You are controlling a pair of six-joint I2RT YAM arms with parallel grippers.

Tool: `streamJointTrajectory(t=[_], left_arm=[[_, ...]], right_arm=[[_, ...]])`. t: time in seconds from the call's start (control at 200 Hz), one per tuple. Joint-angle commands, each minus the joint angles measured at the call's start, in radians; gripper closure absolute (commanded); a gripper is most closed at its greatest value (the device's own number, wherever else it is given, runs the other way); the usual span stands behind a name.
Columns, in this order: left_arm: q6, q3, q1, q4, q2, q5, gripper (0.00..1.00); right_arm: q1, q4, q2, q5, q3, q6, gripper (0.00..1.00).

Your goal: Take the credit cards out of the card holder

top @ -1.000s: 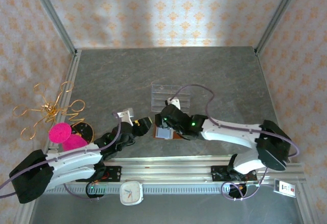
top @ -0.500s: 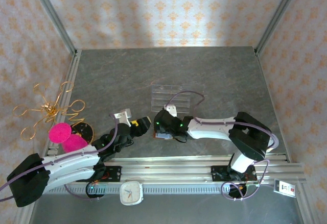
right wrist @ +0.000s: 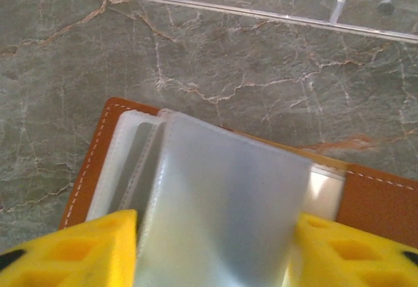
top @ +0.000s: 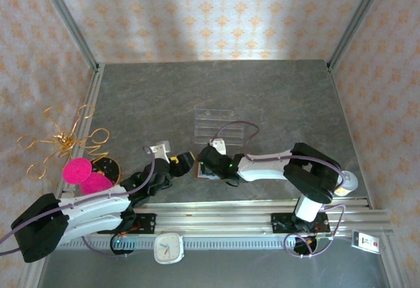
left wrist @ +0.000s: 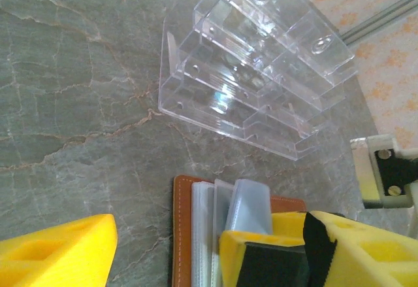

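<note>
1. The small brown leather card holder (right wrist: 382,202) lies open and flat on the grey marbled table (left wrist: 72,84). Its stitched cover faces down and a stack of pale, translucent plastic leaves faces up.
2. The right claw (right wrist: 217,216) hangs directly over the card holder with its jaws roughly half apart. One wide frosted leaf (right wrist: 222,182) stands up from the card holder between the two yellow fingers (right wrist: 72,251). Each side edge of the leaf faces a finger's inner face, and the claw is closing but not yet closed on it across its width.
3. The view is too close and milky to tell whether that leaf carries one of the credit cards or is a bare sleeve.
4. The left claw (top: 182,162) sits just to the left of the card holder, jaws spread wide and gripping nothing. In its wrist view, one yellow finger is over bare table beside the card holder's left edge. The other, with a black band, is over the card holder's leaves and hides their near part.
5. A clear acrylic tiered rack (left wrist: 255,84) stands just beyond the card holder, apart from it, with bare table between them.
6. A small white square clock (top: 168,247) lies on the near side of the card holder, past the metal rail. A gold wire ornament (top: 62,142) stands well to the card holder's left.
</note>
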Motion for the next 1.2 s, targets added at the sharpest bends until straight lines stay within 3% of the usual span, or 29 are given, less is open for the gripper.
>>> streamJointTrajectory(t=[0.0,0.1,0.205,0.32,0.466,0.671,0.946,1.191], left_arm=[[0.032,-0.007,0.003,0.030,0.024,0.032,0.26],[0.038,-0.006,0.000,0.073,0.068,0.076,0.35],[0.047,0.010,0.000,0.127,0.140,0.136,0.52],[0.051,0.032,-0.014,0.201,0.232,0.193,0.70],[0.080,0.090,-0.053,0.229,0.311,0.221,0.86],[0.084,0.120,-0.061,0.204,0.351,0.188,0.90],[0.080,0.166,-0.063,0.226,0.472,0.232,1.00],[0.099,0.193,-0.061,0.042,0.515,0.181,1.00]], right_arm=[[0.012,-0.040,0.024,-0.041,-0.062,0.011,0.55],[0.012,-0.015,-0.009,-0.047,-0.093,0.013,0.67],[0.012,0.029,-0.048,-0.062,-0.129,0.010,0.77],[0.014,0.041,-0.067,-0.063,-0.144,0.020,0.84],[0.024,0.067,-0.079,-0.061,-0.162,0.035,0.86],[0.027,0.090,-0.098,-0.058,-0.183,0.055,0.87],[0.028,0.097,-0.108,-0.056,-0.185,0.062,0.85],[0.029,0.041,-0.138,0.007,-0.194,0.086,0.75]])
